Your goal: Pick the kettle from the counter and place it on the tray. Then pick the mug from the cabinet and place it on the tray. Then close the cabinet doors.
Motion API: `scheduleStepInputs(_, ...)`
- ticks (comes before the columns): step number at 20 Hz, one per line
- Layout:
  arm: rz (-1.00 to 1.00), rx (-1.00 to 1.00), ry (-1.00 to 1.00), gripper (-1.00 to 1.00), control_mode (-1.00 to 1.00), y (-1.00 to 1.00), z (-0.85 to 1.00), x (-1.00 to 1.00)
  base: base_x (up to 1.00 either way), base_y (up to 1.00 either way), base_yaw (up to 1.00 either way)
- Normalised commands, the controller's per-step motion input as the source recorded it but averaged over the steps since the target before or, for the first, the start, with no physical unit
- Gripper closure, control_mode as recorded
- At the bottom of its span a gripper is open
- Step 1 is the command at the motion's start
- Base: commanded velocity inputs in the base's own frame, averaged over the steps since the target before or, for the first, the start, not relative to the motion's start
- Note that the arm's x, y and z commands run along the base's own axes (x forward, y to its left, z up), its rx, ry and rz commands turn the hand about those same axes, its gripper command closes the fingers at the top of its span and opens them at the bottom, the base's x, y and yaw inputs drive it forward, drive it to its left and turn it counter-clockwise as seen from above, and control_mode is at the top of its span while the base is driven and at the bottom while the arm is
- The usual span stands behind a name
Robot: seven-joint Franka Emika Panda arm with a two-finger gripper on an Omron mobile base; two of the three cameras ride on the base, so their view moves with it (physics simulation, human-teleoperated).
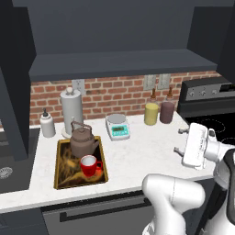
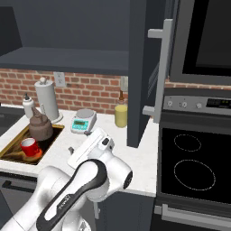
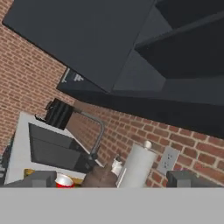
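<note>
The brown kettle (image 1: 84, 140) stands at the far end of the black, gold-rimmed tray (image 1: 60, 172) on the white counter (image 1: 147, 151). The red mug (image 1: 89, 165) sits on the tray just in front of it. My gripper (image 1: 180, 141) hovers over the counter's right part, well apart from the tray, pointing left, open and empty. In the hand view its fingertips (image 3: 37, 179) stand wide apart, with the mug (image 3: 64, 180) and kettle (image 3: 99, 177) low between them. The cabinet (image 1: 119, 64) is open: its left door (image 1: 13, 92) and right door (image 2: 144, 67) both swing outward.
A paper-towel roll (image 1: 71, 110) and a white bottle (image 1: 47, 124) stand behind the tray. A scale (image 1: 118, 126), a yellow jar (image 1: 151, 113) and a brown jar (image 1: 167, 111) line the brick wall. The stove (image 2: 194, 162) lies right, the sink (image 1: 9, 160) left.
</note>
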Motion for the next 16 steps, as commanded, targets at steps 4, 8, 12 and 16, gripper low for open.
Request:
scheduleStepInputs(4,-0.24,0.08,-0.11,-1.0,-1.0,-0.76,0.19,-0.11,0.0,0.0,0.0)
scheduleStepInputs(8,-0.23,0.04,-0.04,-1.0,-1.0,-0.63,0.14,0.0,0.0,0.0,0.0)
scheduleStepInputs(12,-0.22,0.03,-0.01,-1.0,-1.0,-0.52,0.2,0.0,0.0,0.0,0.0)
scheduleStepInputs(16,-0.18,0.01,0.0,-1.0,-1.0,-0.5,0.34,0.0,0.0,0.0,0.0)
